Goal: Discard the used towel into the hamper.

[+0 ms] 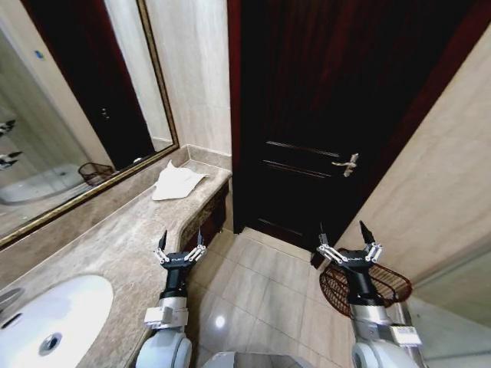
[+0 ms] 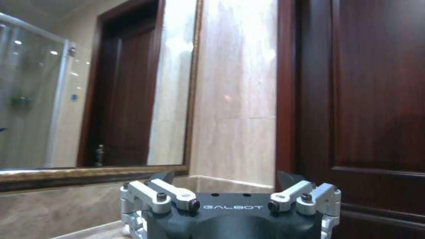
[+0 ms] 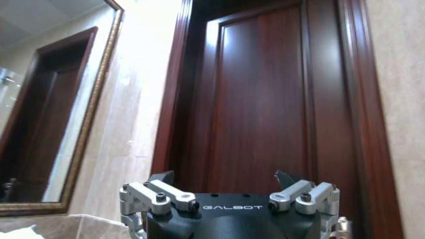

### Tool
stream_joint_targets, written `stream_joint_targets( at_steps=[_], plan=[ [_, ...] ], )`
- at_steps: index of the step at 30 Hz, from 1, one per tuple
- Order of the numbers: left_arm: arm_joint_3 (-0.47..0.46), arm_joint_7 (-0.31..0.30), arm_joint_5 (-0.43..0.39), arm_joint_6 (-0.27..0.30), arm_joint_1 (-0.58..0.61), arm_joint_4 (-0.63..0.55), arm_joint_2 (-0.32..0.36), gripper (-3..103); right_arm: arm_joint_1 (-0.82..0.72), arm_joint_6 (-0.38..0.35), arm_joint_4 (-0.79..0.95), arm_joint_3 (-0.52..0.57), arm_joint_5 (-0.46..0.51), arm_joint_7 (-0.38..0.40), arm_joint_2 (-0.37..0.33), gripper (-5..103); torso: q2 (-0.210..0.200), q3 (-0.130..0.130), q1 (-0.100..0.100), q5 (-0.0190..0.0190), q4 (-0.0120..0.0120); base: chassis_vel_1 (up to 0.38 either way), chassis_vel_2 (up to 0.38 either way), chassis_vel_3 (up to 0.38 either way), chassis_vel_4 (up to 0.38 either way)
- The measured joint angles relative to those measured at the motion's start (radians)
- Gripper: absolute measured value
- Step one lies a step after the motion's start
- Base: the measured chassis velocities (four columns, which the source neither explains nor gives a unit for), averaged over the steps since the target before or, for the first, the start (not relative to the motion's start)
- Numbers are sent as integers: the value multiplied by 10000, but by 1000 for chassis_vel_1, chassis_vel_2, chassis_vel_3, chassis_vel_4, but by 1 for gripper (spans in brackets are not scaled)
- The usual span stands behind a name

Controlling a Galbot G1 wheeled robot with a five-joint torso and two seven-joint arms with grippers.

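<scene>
Currently white towel (image 1: 176, 182) on far counter (image 1: 92, 245), ahead of left gripper (image 1: 181, 247), nearer arm; both jaws wide, empty. Right gripper (image 1: 350, 244) above hamper (image 1: 383, 284).

Warm indoor light, glare spot on floor tiles (image 1: 220, 322), dark door (image 1: 330, 115) perhaps underexposed, wide-angle bending at edges

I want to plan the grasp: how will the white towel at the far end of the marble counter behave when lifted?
The crumpled white cloth towel would probably sag limply, since it lies in soft folds. It looks light and thin. On the polished beige marble counter it may slide if pushed.
</scene>
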Motion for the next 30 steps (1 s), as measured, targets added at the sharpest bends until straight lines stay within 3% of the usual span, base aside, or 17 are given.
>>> stream_joint_targets(
  at_steps=[5, 12, 15, 19, 25, 30],
  plan=[
    [12, -95, 6, 0, -12, -7, 0, 100, -19, -24, 6, 1, 7, -20, 0, 100, 0, 0, -1, 0, 0, 77, 63, 72, 76],
    [18, -946, 0, 59, -132, 4, 0, 100, -30, -248, 42, -17, 15, -129, 0, 100, 0, 0, 0, 0, 1, 90, 91, 93, 103],
    [-52, -999, 58, 92, -148, 28, 0, 100, -27, -300, 46, -28, 7, -209, 0, 100, 0, 0, 0, -1, 3, 94, 101, 96, 104],
    [-73, -887, 155, 94, -167, 73, 0, 100, -28, -305, 47, -46, 3, -261, 0, 100, 0, 0, -1, 0, 3, 42, 58, 55, 28],
    [-95, 32, 492, 98, -117, 169, 0, 100, -67, -216, 46, -28, 5, -343, 0, 100, 2, -2, -4, 0, 0, -40, 28, 26, -44],
    [-50, 76, 600, 79, -164, 308, 0, 100, -86, -108, -16, 2, 5, -346, 0, 100, 0, 0, 1, 0, -1, -138, 124, 137, -135]
  ],
)
